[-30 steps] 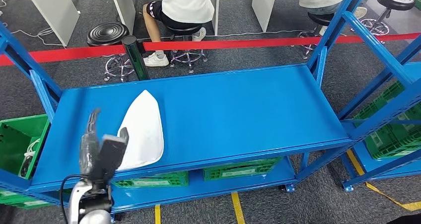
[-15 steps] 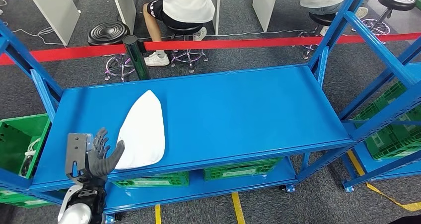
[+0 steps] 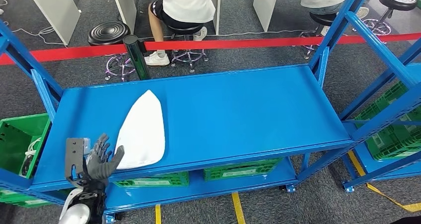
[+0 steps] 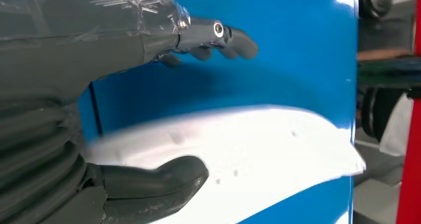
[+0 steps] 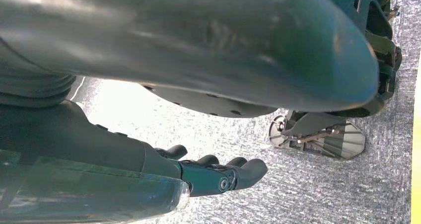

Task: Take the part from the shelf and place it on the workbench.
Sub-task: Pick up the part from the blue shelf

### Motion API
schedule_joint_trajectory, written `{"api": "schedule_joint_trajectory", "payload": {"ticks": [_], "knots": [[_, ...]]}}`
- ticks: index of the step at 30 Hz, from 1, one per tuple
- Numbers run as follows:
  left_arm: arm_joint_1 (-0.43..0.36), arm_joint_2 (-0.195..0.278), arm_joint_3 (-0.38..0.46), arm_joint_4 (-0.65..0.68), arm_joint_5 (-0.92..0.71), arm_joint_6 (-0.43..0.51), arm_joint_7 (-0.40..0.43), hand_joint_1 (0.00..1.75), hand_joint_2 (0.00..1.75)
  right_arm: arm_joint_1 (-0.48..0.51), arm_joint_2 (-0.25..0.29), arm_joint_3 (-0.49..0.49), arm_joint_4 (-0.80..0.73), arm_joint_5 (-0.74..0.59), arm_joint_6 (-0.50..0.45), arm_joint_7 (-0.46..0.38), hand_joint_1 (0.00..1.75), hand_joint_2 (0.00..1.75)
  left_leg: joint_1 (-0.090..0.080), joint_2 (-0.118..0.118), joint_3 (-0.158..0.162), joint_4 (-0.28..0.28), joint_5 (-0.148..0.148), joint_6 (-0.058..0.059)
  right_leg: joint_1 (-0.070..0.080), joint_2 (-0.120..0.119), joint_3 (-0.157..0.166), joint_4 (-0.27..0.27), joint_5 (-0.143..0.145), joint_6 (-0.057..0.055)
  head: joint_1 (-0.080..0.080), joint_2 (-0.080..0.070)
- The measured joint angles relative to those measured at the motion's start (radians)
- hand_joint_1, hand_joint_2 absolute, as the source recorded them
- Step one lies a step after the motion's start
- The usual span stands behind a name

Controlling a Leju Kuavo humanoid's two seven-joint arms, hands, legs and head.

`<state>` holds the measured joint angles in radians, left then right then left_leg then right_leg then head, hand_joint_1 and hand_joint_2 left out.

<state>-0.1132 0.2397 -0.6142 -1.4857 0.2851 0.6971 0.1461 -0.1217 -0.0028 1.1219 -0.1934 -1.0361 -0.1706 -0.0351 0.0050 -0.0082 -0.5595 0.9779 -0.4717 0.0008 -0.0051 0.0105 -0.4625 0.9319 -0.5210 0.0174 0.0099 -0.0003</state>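
Left hand [image 3: 101, 158] sits low over the near left corner of the blue shelf [image 3: 238, 110], fingers [image 4: 218, 35] spread and straight, holding nothing. White part [image 3: 144, 130], a flat teardrop panel, lies on the shelf just right of the hand and stretches away from it, pointed tip farthest from the hand. In the left wrist view the thumb [image 4: 159, 177] lies over the part's [image 4: 238, 159] near edge while the fingers reach out above the bare blue surface on the part's other side, so the part's edge sits between thumb and fingers; whether the thumb touches the panel cannot be told. Right hand [image 5: 218, 177] hangs by the robot's side above grey carpet, fingers lightly curled, apart, nothing in them. Beyond the shelf, far from the hand, a red barrier tape [image 3: 223, 44] runs across, with a black stool [image 3: 108, 34] and a seated person [image 3: 184, 8] behind it. Green crates [image 3: 238, 168] sit on the tier below the hand.
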Motion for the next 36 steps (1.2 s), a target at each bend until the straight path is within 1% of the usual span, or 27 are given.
{"api": "schedule_joint_trajectory", "payload": {"ticks": [4,8,14,20,25,30,31,34,35,36], "knots": [[0.000,0.000,-0.001,0.025,-0.053,0.000,-0.004,0.00,1.75,0.000,0.000,0.000,0.000,-0.001,-0.004,0.000,0.00,0.00,0.000,0.000,0.000,0.000,0.000,0.000,0.000,0.000,0.000,0.000,0.000,0.000,0.000,0.000],[-0.004,0.000,-0.007,0.042,-0.085,-0.019,0.033,0.00,1.75,0.000,0.000,0.000,0.000,-0.002,-0.005,0.000,0.00,0.00,0.000,0.000,0.000,0.000,0.000,0.000,0.000,0.000,0.000,0.000,0.000,0.000,0.000,0.000],[-0.028,0.000,-0.037,0.049,-0.097,-0.110,0.110,0.00,1.75,0.000,0.000,0.000,0.000,-0.002,0.003,0.000,0.00,0.00,0.000,-0.003,0.000,0.000,0.000,0.000,0.000,-0.001,0.000,0.000,0.000,0.000,0.000,0.000],[-0.069,0.004,-0.094,0.062,-0.205,-0.210,0.217,0.00,1.75,-0.001,0.000,0.000,0.000,-0.001,0.011,0.000,0.00,0.00,0.000,-0.005,0.000,0.000,0.000,0.000,0.000,-0.002,0.001,0.000,0.000,0.000,0.000,0.000],[-0.089,0.005,-0.129,0.070,-0.273,-0.273,0.262,0.00,1.75,-0.001,0.000,0.000,0.000,-0.001,0.014,0.000,0.00,0.00,0.000,-0.004,0.001,0.000,0.000,0.000,0.000,-0.003,0.002,0.000,0.000,0.000,0.000,0.000],[-0.103,0.005,-0.150,0.077,-0.309,-0.330,0.286,0.00,1.75,-0.001,0.000,0.000,0.000,-0.001,0.017,0.000,0.00,0.00,0.000,-0.001,0.001,0.000,0.000,0.000,0.000,-0.003,0.002,0.000,0.000,0.000,0.000,0.000],[-0.105,0.005,-0.153,0.077,-0.314,-0.340,0.290,0.19,1.75,-0.001,0.000,0.000,0.000,-0.001,0.018,0.000,0.00,0.00,0.000,0.000,0.001,0.000,0.000,0.000,0.000,-0.003,0.002,0.000,0.000,0.000,0.000,0.000],[-0.112,0.005,-0.160,0.079,-0.326,-0.374,0.298,1.50,1.75,-0.001,0.000,0.000,0.000,-0.001,0.019,0.000,0.00,0.00,0.000,0.001,0.002,0.000,0.000,0.000,0.000,-0.003,0.003,0.000,0.000,0.000,0.000,0.000],[-0.113,0.005,-0.162,0.081,-0.328,-0.382,0.296,1.75,1.75,-0.001,-0.001,0.000,0.000,-0.001,0.020,0.000,0.00,0.00,0.000,0.002,0.002,0.000,0.000,0.000,0.000,-0.003,0.003,0.000,0.000,0.000,0.000,0.000],[-0.114,0.005,-0.164,0.082,-0.331,-0.387,0.292,1.75,1.75,-0.001,-0.001,0.000,0.000,-0.001,0.020,0.000,0.00,0.00,0.000,0.003,0.003,0.000,0.000,0.000,0.000,-0.003,0.003,0.000,0.000,0.000,0.000,0.000]]}}
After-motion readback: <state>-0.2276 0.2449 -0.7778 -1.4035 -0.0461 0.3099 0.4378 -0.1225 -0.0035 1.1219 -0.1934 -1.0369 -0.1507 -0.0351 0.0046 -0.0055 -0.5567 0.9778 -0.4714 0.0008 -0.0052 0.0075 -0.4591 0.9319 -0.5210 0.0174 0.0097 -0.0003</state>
